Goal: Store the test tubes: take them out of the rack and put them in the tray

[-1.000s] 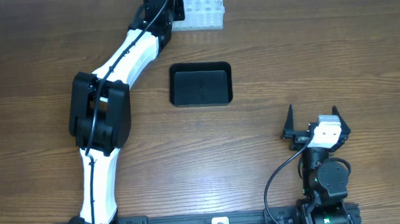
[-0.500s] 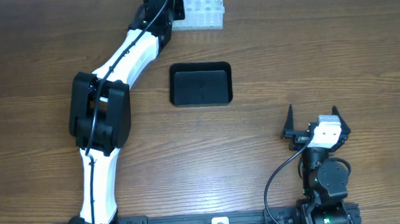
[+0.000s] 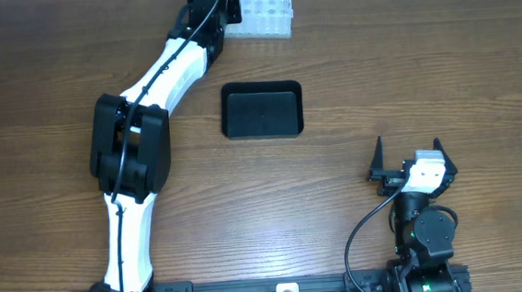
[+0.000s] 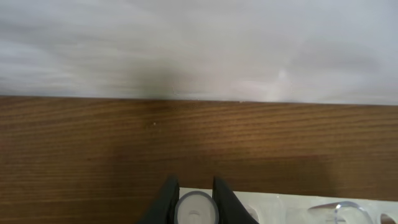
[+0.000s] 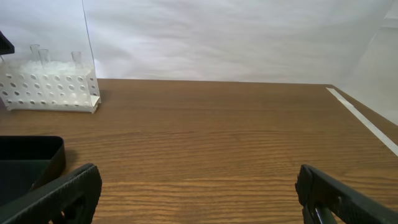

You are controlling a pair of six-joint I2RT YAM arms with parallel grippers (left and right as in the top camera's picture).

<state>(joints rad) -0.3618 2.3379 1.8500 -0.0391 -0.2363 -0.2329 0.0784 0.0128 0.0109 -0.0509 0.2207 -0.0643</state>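
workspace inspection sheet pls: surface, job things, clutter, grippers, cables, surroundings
surface: wooden table
job's things: white rack at the far edge, test tubes standing in it; black tray empty
clutter: nothing seen
grippers: left gripper shut on a test tube in the rack; right gripper open, near its base
cables: black cable loops by the right base
surroundings: white wall behind the table

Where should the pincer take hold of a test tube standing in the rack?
Grip the tube by its rim end poking above the rack, coming straight down from above. The tubes stand upright in the rack's holes, so only the tops are free; the left pincer grips one this way.
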